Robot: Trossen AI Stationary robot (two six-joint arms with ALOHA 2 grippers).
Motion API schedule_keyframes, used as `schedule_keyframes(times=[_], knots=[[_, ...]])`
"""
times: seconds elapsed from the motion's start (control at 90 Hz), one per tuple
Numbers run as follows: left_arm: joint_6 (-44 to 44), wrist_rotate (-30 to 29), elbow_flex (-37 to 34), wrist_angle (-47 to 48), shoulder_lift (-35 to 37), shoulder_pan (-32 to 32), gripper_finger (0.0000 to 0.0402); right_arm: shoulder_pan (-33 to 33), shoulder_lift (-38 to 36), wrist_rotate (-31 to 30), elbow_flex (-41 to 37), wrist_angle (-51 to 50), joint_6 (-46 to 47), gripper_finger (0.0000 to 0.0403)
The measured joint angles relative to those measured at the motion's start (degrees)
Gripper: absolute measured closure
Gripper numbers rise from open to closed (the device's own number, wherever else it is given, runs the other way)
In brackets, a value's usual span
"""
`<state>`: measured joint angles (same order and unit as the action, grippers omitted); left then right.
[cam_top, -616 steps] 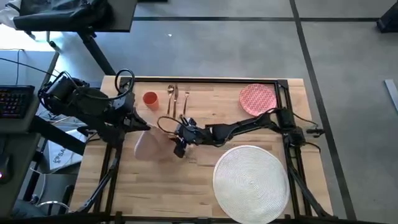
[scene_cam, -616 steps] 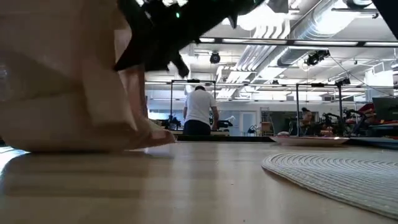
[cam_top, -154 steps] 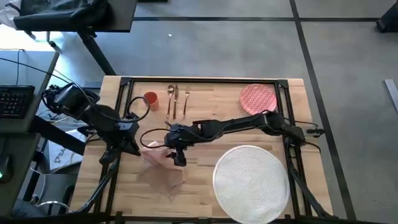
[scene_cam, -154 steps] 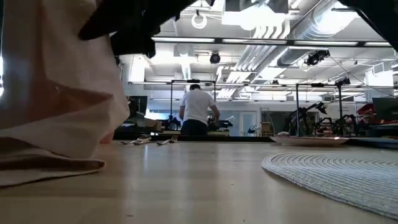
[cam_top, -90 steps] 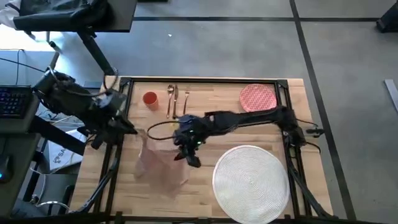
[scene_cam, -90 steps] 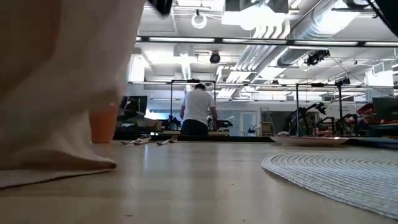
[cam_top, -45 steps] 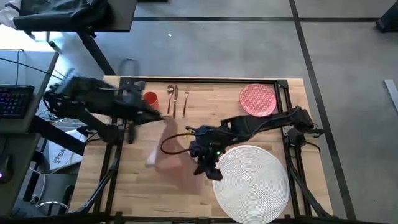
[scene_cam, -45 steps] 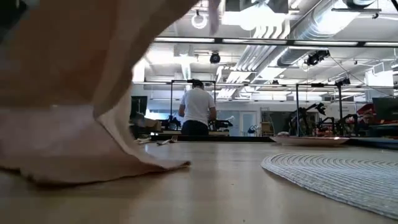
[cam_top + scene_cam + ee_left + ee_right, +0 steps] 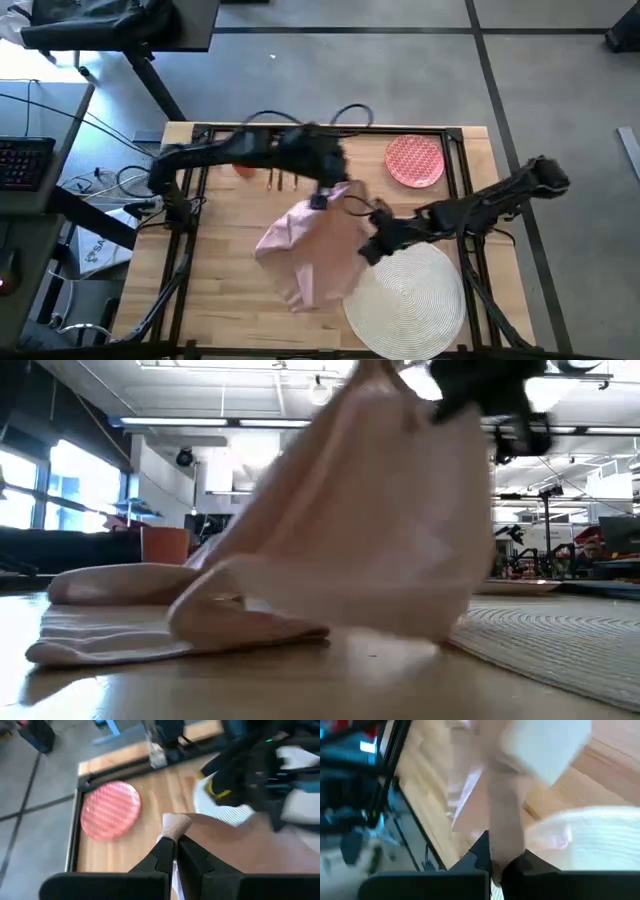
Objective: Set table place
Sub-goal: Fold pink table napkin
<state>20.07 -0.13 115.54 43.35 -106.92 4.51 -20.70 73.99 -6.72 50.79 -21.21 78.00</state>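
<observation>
Table (image 9: 210, 290) w/ placemat (image 9: 415, 305) at near-right corner; napkin (image 9: 315, 250) hangs spread mid-table betw my 2 grippers, lower folds dragging on wood, prob so it can open flat beside the mat. Plate (image 9: 414, 160) waits at far edge, cup (image 9: 165, 544) + cutlery (image 9: 280, 180) far-left. Left gripper (image 9: 330, 190), arm reaching across from far-left, fingers pinched tight on upper corner; right gripper (image 9: 372, 245), arm stretched low from right, clamped on edge by mat.

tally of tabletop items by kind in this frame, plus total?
Placemat: 1
Plate: 1
Napkin: 1, held up between the left gripper and the right gripper
Cup: 1
Cutlery: mostly hidden under the left arm, count unclear
Total: 4 items, plus the cutlery
</observation>
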Motion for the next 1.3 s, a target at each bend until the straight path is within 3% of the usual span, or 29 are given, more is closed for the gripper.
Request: schedule_keyframes(times=[0.122, 0.211, 0.389, 0.533, 0.644, 0.833, 1.033, 1.156, 1.3], knots=[[-1.0, 3.1, 0.0, -8.6, -3.6, 1.9, 0.0402, -1.6, -5.4, -0.1, -0.7, -1.1, -1.1, 0.0403], [-3.9, 4.2, 0.0, -8.9, -3.7, 3.1, 0.0402, -2.0, -8.3, 2.9, 0.6, 0.3, -4.8, 0.0403], [-7.9, 4.2, 0.1, 3.9, 4.8, 3.4, 0.0402, 2.1, -8.8, 5.7, 1.9, 2.0, -10.4, 0.0403], [-13.6, 3.4, 0.1, 16.2, 12.8, 1.9, 0.0402, 7.1, -4.5, 13.2, 1.9, 14.4, -15.6, 0.0403], [-17.7, 0.1, 0.0, 21.8, 19.7, 0.0, 0.0402, 9.1, 0.1, 14.5, 3.6, 24.8, -16.2, 0.0403], [-23.0, -5.3, 0.1, 26.2, 31.2, -2.7, 0.0402, 9.8, 13.5, 15.9, 19.3, 26.9, -20.0, 0.0403], [-23.5, -4.5, 0.2, 21.4, 39.6, -2.3, 0.0402, 9.8, 29.2, 16.8, 43.3, 26.6, -22.6, 0.0403], [-19.8, -0.5, 0.2, 18.6, 38.5, -0.2, 0.0402, 9.5, 33.2, 13.7, 52.4, 26.6, -21.5, 0.0403], [-13.3, 9.7, 0.1, 19.2, 30.3, 4.1, 0.0402, 7.5, 33.2, 7.8, 52.6, 26.6, -16.8, 0.0403]])
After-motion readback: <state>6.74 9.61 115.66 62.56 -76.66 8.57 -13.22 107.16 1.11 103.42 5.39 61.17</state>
